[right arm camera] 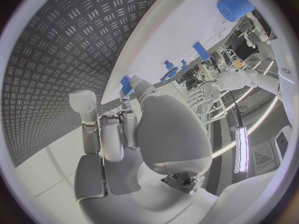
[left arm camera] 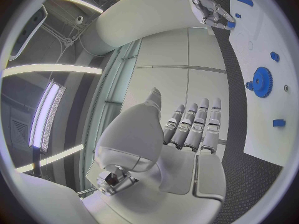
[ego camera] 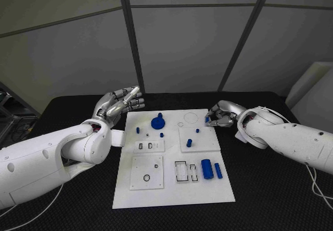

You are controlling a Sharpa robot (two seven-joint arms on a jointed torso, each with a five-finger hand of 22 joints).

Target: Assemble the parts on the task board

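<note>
Currently the right hand (ego camera: 221, 117) is pinching a small blue peg (right arm camera: 126, 83), seemingly light, rigid, slippery plastic, best gripped mid-shaft; left hand (ego camera: 123, 103) is hovering empty, fingers spread.

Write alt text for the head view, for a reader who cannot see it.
A white task board lies on a black table with blue parts on it, including a gear. The right hand pinches a small blue part at the board's far edge; the left hand hovers open beside it.
</note>
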